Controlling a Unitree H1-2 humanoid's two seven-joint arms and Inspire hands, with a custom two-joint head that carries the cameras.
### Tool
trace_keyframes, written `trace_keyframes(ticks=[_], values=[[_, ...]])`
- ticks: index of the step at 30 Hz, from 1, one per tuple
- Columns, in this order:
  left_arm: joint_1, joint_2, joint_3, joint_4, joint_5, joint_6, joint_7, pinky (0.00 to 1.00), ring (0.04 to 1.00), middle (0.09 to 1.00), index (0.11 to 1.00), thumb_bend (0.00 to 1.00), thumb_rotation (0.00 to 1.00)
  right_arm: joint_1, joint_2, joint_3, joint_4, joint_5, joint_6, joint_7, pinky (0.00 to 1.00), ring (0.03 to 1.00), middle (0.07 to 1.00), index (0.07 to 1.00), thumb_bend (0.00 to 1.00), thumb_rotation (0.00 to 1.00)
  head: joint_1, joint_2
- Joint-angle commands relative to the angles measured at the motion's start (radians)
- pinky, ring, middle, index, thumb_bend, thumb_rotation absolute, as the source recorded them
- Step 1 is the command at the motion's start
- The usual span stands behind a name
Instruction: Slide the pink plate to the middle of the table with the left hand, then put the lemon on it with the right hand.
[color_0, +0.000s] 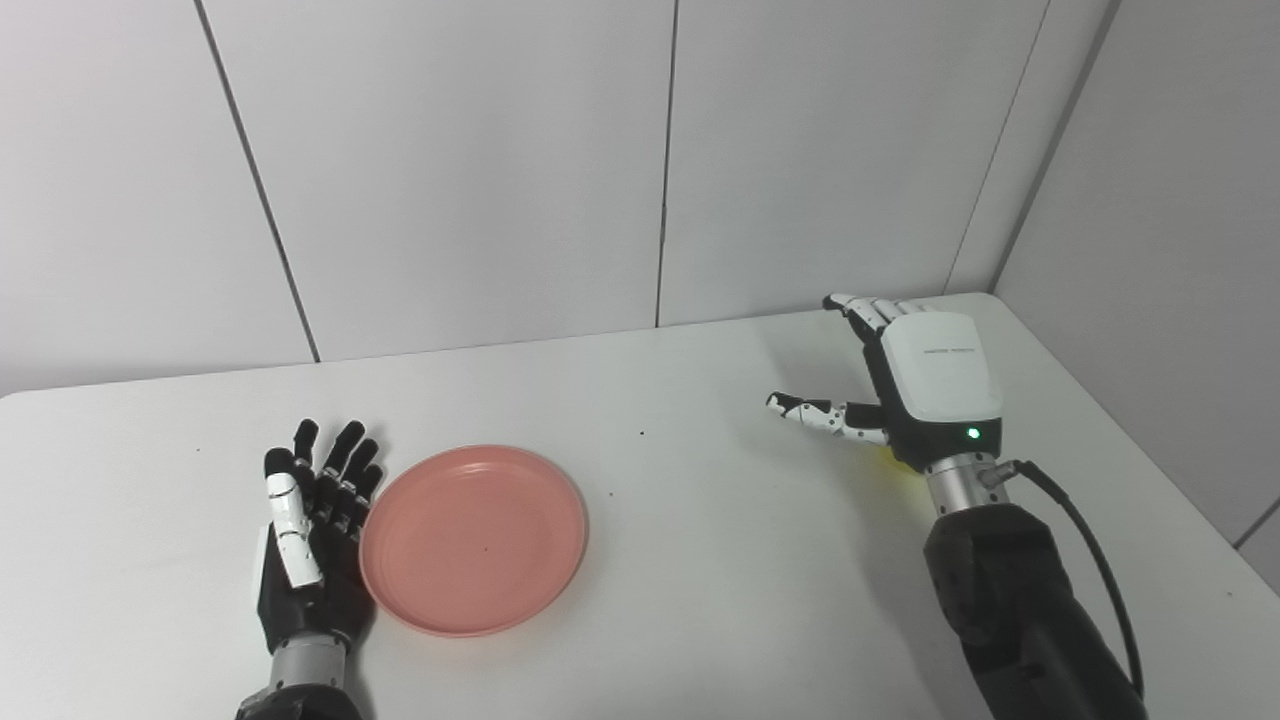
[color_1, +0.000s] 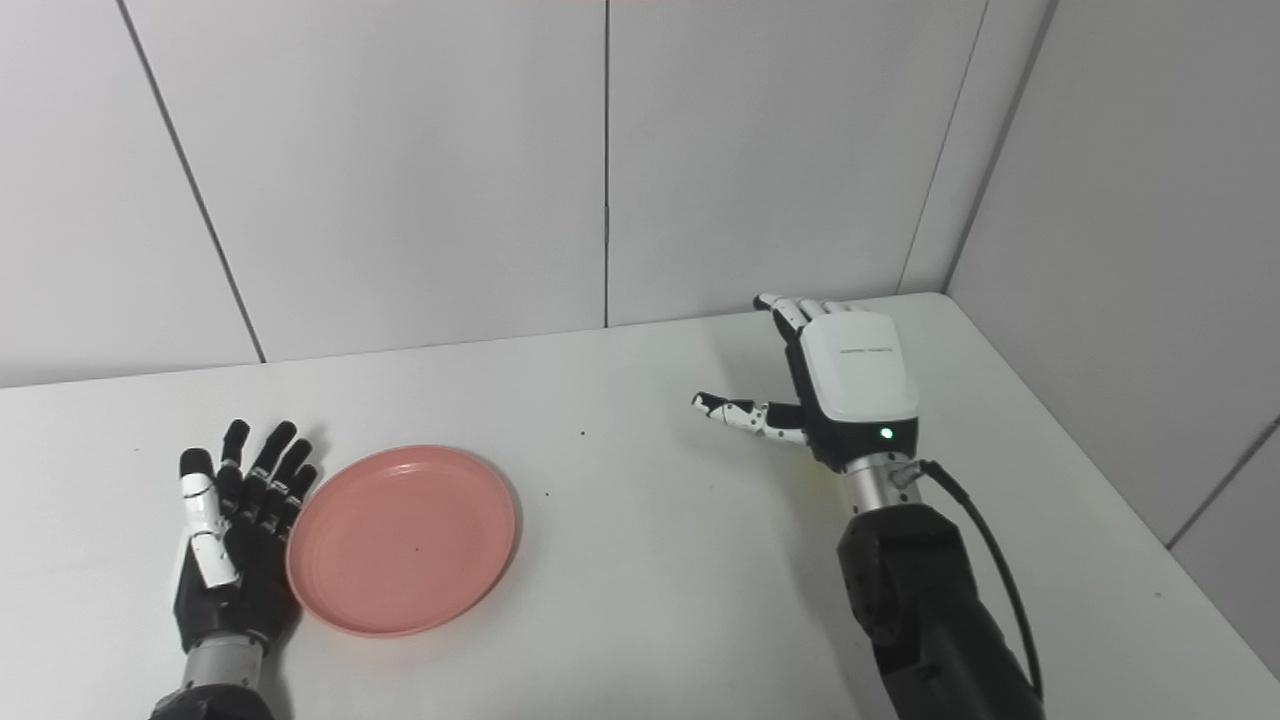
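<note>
We see the pink plate lying flat on the white table, toward the near left part and well short of the middle, with nothing in it. Our left hand rests palm-side against the plate's left rim, fingers spread and straight, holding nothing. Toward the far right corner our right hand hovers with fingers apart and thumb stretched out to the left, gripping nothing. Of the lemon only a yellow sliver shows under that hand's wrist.
</note>
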Motion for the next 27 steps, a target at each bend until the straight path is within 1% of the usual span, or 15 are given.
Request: trace_keyframes(ticks=[1,5,8,10,18,27], values=[[0.020,0.002,-0.002,0.012,-0.006,0.042,0.001,0.97,0.910,0.891,0.983,0.58,0.96,-0.034,-0.032,-0.010,-0.010,-0.013,0.029,-0.015,0.81,0.729,0.730,0.723,0.76,0.86,0.001,0.000],[0.019,0.004,0.001,0.012,-0.008,0.046,0.003,0.97,0.906,0.884,0.972,0.58,0.96,-0.031,-0.048,-0.013,0.014,-0.010,0.043,-0.023,0.80,0.730,0.727,0.715,0.76,0.85,-0.006,0.000],[0.016,0.004,0.004,0.013,-0.012,0.046,0.004,0.96,0.909,0.887,0.987,0.58,0.95,-0.026,-0.056,-0.021,0.034,-0.002,0.051,-0.025,0.80,0.732,0.731,0.713,0.77,0.84,-0.006,0.000],[0.017,0.006,0.003,0.012,-0.013,0.046,0.000,0.96,0.908,0.887,0.993,0.58,0.95,-0.020,-0.060,-0.027,0.040,0.001,0.063,-0.010,0.80,0.738,0.736,0.718,0.77,0.84,-0.008,0.004],[0.015,0.010,0.001,0.011,-0.017,0.050,0.000,0.96,0.911,0.883,0.988,0.58,0.95,-0.001,-0.082,-0.037,0.080,0.034,0.067,-0.032,0.75,0.700,0.710,0.699,0.77,0.77,-0.011,0.009],[0.015,0.011,0.003,0.005,-0.019,0.055,0.000,0.96,0.909,0.882,0.980,0.59,0.94,0.011,-0.097,-0.030,0.116,0.075,0.100,0.009,0.77,0.712,0.729,0.714,0.77,0.80,-0.010,0.014]])
